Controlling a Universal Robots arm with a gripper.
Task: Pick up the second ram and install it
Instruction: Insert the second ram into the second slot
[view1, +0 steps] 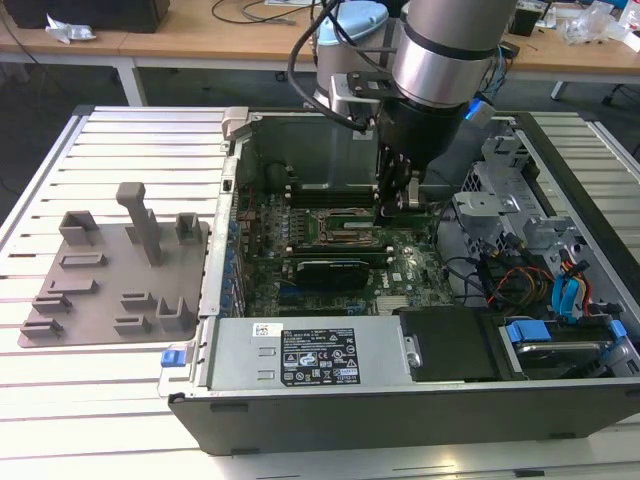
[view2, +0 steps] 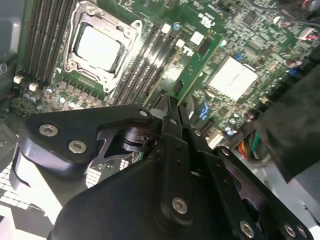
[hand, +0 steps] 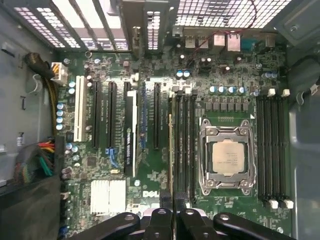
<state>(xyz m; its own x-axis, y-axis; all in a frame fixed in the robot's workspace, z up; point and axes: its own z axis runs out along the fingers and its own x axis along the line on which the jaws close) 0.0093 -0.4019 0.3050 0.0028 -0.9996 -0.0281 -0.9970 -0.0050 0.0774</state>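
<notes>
We see a white slatted metal workbench (view1: 110, 150), evenly lit. Beyond its far edge stands a long light wooden desk (view1: 200, 40) strewn with cables, over dark grey floor (view1: 40, 95).

I see a printed label (view1: 320, 357) on the power supply (view1: 240, 352); its print is too small to read.
</notes>
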